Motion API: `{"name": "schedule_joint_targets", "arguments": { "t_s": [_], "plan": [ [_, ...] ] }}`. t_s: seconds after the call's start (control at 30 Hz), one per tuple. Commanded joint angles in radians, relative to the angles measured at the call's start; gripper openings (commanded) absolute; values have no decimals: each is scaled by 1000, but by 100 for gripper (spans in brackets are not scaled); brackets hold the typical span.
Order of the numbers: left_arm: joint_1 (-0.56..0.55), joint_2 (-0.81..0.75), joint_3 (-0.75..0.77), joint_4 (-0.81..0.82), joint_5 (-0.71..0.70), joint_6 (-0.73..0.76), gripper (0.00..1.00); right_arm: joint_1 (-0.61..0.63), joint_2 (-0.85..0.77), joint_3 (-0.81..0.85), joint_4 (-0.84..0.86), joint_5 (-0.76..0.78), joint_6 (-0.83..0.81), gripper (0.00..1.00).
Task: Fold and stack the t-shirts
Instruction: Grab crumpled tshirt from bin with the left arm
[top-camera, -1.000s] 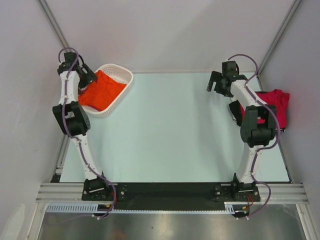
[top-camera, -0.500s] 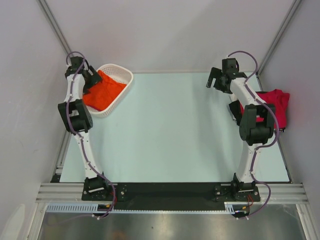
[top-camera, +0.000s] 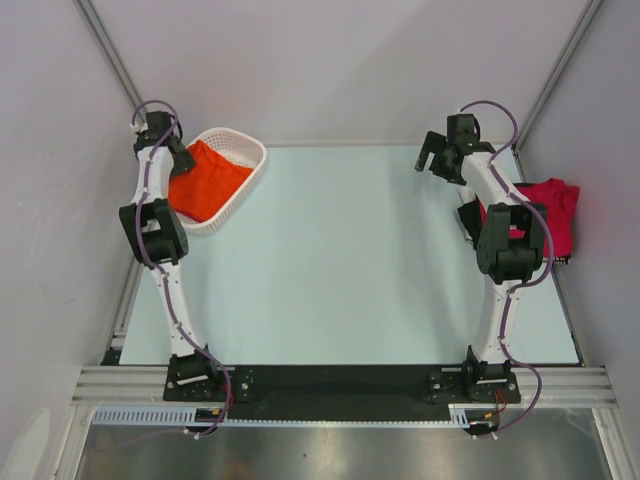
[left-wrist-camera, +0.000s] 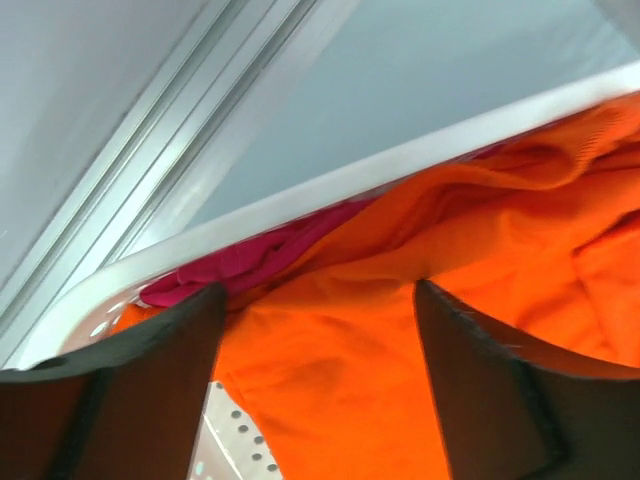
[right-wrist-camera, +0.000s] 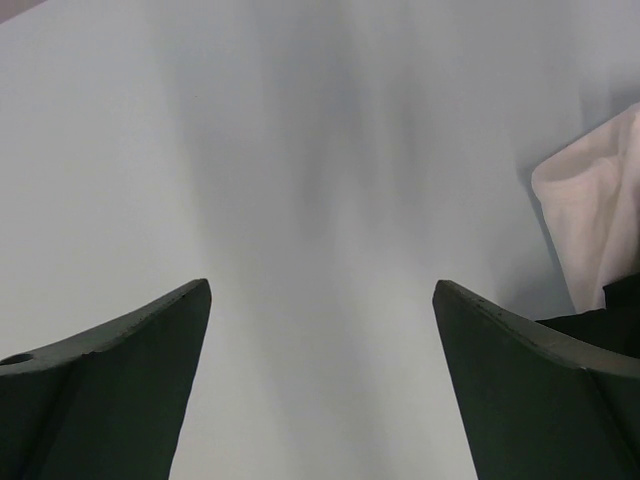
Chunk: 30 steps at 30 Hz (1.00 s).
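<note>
- Your left gripper (left-wrist-camera: 318, 290) has its two dark fingers (left-wrist-camera: 150, 370) spread well apart. They are released and grip nothing, with cloth bunched just beyond and between the tips.
- That cloth is the orange t-shirt (left-wrist-camera: 400, 390), crumpled in loose folds.
- A strip of crimson cloth (left-wrist-camera: 250, 262) peeks out from under the orange t-shirt along the rim.
- Both lie inside the white lattice basket (left-wrist-camera: 330, 188), which stands at the far left corner of the table (top-camera: 340, 260).
- The step in hand looks like picking the orange t-shirt out of the basket.
- To do it well, come down on a raised orange fold, away from the crimson strip, so you take one garment only.
- Pinch deep, because soft cloth slips from a shallow grip.
- Lift straight up until the hem is over the rim, or the light basket may drag along.
- Your right gripper (right-wrist-camera: 320, 290) also has its fingers spread wide and holds nothing. It hovers over the pale table near the far right corner.
- A crimson heap (top-camera: 555, 205) lies at the table's right edge, just beside the right arm. You cannot tell whether it is folded.
</note>
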Motion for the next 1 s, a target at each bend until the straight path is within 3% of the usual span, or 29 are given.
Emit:
{"name": "schedule_joint_targets", "arguments": {
  "t_s": [0.0,0.03,0.07,0.13,0.27,0.4,0.83,0.97],
  "plan": [
    [-20,52,31,-66,-74,16,70,-1,1,62,18,-11,21,100],
    [-28,61,45,-103,-77,13,65,-1,1,64,21,-5,21,100],
    [-30,72,50,-120,-76,10,52,0,-4,65,21,-5,23,100],
    [-43,98,53,-166,-71,10,41,2,-8,67,25,-6,24,100],
    [-60,127,45,-212,-10,19,0,5,-14,73,24,-9,29,100],
    [-92,38,9,-162,100,25,0,17,-37,64,16,-5,23,100],
    [-180,-397,94,-119,165,-30,0,68,-126,-8,13,3,-14,100],
    [-204,-503,22,-70,303,-27,0,69,-161,-36,7,-2,-30,100]
  ]
}}
